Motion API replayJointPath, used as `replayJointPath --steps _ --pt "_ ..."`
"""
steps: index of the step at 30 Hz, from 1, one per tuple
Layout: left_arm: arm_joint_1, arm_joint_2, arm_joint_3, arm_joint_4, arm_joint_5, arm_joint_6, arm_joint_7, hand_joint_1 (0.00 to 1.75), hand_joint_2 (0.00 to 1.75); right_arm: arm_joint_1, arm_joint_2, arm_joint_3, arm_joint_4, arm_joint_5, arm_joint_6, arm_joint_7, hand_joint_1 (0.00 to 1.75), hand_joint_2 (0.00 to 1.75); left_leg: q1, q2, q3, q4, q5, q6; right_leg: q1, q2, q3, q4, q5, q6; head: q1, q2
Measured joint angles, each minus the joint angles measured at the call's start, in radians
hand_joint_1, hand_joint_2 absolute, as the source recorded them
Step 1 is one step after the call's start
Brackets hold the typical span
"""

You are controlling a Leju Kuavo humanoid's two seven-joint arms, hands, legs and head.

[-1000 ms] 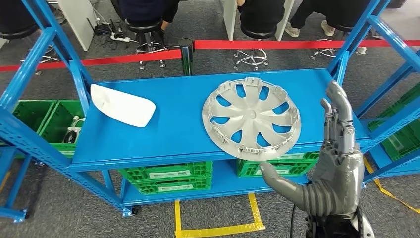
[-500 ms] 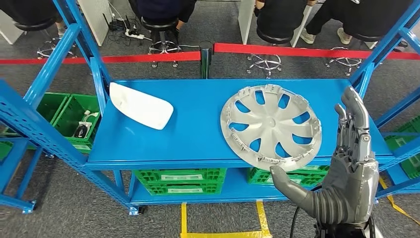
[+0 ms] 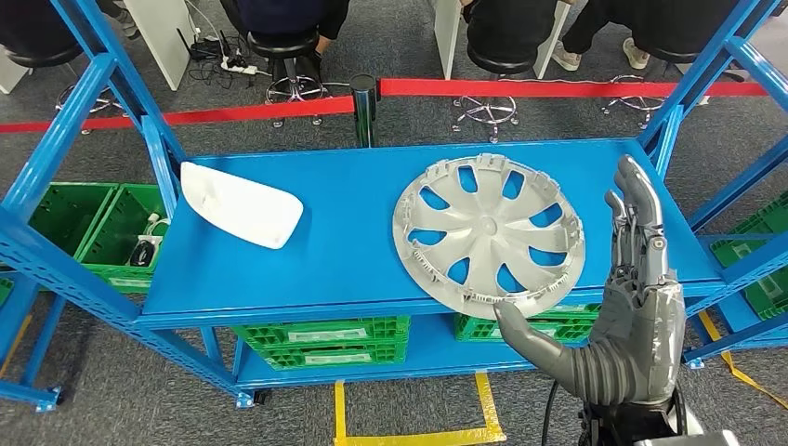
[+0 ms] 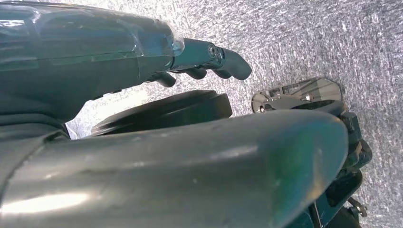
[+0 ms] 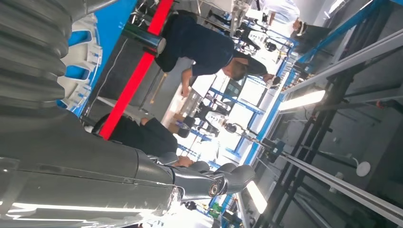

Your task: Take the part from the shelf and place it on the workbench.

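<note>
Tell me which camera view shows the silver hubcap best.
The head view: the whole silver hubcap lies on the blue shelf, its near edge overhanging, beside the right robot hand. The right wrist view catches just a slice of its rim; the left wrist view looks at the floor.

High head view over blue shelf point(image 3: 372, 242)

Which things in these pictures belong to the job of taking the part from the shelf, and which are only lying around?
Belong to the job:
- silver wheel cover lying on the blue shelf
- right hand, open, raised beside the cover's near edge

Only lying around:
- white curved panel on the shelf
- green crates below
- red barrier tape behind
</note>
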Motion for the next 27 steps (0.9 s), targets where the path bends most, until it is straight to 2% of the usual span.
replayJointPath --steps 5,11,14,17,20,22,27 --pt "0.0 0.0 -0.004 0.0 -0.005 -0.01 0.002 0.0 0.0 -0.009 -0.025 -0.026 0.017 0.007 0.073 0.099 0.0 1.75 -0.001 0.001 0.001 0.0 0.0 -0.001 -0.002 0.0 0.002 -0.001 0.0 0.0 -0.003 0.0" --pt "0.0 0.0 -0.012 0.0 -0.01 -0.017 0.002 0.0 0.0 -0.023 -0.07 -0.078 0.065 -0.01 0.129 0.146 0.0 1.75 -0.003 0.002 0.002 0.0 0.0 -0.001 -0.004 0.0 0.005 -0.004 0.001 0.0 -0.001 0.0" --pt "-0.001 0.0 -0.02 0.0 -0.025 -0.027 0.007 0.0 0.0 -0.039 -0.105 -0.102 0.101 0.017 0.256 0.24 0.0 1.75 -0.004 0.003 0.002 0.0 0.0 0.0 -0.006 0.0 0.005 -0.004 0.001 0.0 -0.002 0.0" --pt "-0.003 0.003 -0.035 0.0 -0.054 -0.052 0.045 0.0 0.0 -0.066 -0.173 -0.135 0.167 0.036 0.423 0.331 0.0 1.75 -0.005 0.003 0.002 0.0 0.0 0.0 -0.006 0.0 0.006 -0.006 0.002 0.001 -0.002 0.0" --pt "-0.003 0.013 -0.051 0.001 -0.07 -0.062 0.07 0.0 0.0 -0.096 -0.244 -0.162 0.243 0.058 0.553 0.371 0.0 1.75 -0.004 0.003 0.002 0.0 0.0 0.0 -0.006 0.0 0.007 -0.008 0.003 0.003 -0.001 0.0" --pt "-0.003 0.022 -0.058 0.001 -0.072 -0.061 0.068 0.0 0.0 -0.114 -0.281 -0.171 0.287 0.07 0.607 0.383 0.0 1.75 -0.004 0.003 0.002 0.0 0.0 0.0 -0.006 0.0 0.007 -0.009 0.004 0.004 -0.001 0.0" --pt "-0.004 0.037 -0.067 0.001 -0.071 -0.051 0.046 0.0 0.0 -0.145 -0.343 -0.175 0.367 0.074 0.66 0.397 0.0 1.75 -0.004 0.003 0.002 0.0 0.0 0.001 -0.006 0.0 0.007 -0.009 0.004 0.004 -0.002 0.0"
